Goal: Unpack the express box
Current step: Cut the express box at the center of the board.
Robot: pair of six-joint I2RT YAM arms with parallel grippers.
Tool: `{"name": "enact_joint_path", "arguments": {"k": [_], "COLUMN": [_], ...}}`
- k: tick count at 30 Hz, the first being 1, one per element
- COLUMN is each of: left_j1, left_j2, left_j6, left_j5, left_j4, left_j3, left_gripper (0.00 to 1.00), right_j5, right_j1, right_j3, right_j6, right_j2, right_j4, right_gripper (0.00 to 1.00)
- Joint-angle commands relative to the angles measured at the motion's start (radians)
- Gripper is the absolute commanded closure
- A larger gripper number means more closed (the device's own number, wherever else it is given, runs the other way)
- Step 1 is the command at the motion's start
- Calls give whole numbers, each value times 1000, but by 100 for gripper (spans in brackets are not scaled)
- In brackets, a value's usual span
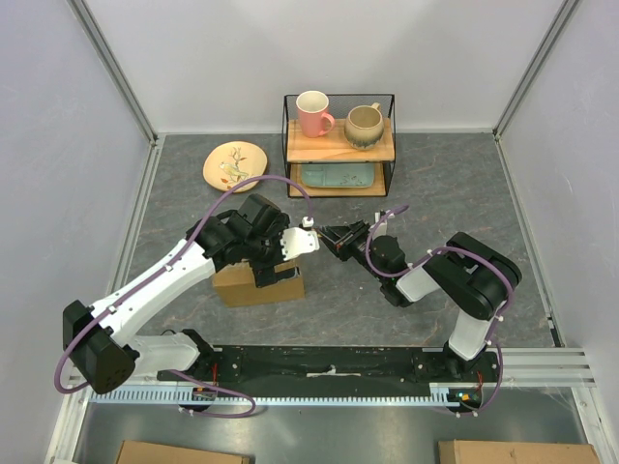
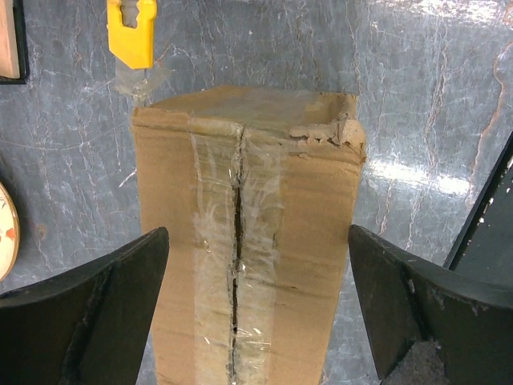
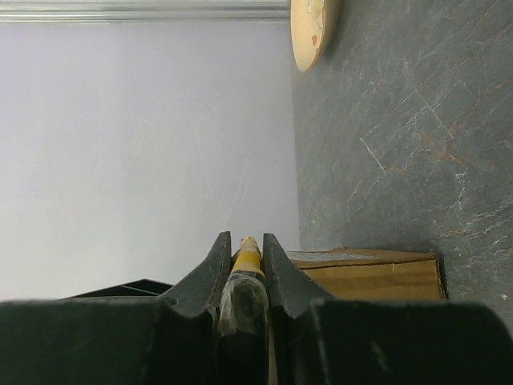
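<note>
Express box [image 2: 296,208] sits left of centre on the worktop [image 1: 435,184], nearer the near edge than the far one. Tape seam [image 2: 236,265] shows a dark slit down the middle, so I'd call this the tail end of the cutting step. Left gripper [image 2: 258,249] is spread wide, its fingers [image 2: 104,305] flanking the box on both sides, apparently not touching it. Right gripper [image 3: 244,241] is clenched on a yellow utility knife [image 2: 132,28], which is just off the box's far end with a scrap of clear tape at its tip. Next move probably needs the knife pulled clear, the box steadied, then the flaps pried apart. Can't confirm the tape is cut right through: the near end of the seam is cut off in the left wrist view. The blade is hard to make out. In the top view the left arm covers most of the box; no label or contents visible. Plate [image 1: 235,164] and rack [image 1: 334,150] with two mugs stand at the far edge, close together.
</note>
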Motion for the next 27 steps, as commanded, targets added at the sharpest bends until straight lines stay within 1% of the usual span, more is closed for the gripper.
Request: {"name": "enact_joint_path", "arguments": {"k": [1,13,20,27], "left_j1": [4,5,4,4], "left_j2": [9,21,37,52], "left_j6": [8,11,10,4], "left_j5": [-18,-33,-53,-64], "left_j4": [50,56,67,73], "left_j3": [-8,-22,-30,-30], "left_gripper": [0,1,12,17], "right_j5": [-22,-22,-22,-17], "right_j1": [22,59,63,63], "right_j3": [34,-9,-52,-95], "right_j6": [33,41,58,64], "right_j2": [4,-25,-39,-83], "right_j4": [479,479,479,479], "right_gripper": [100,100,100,100]}}
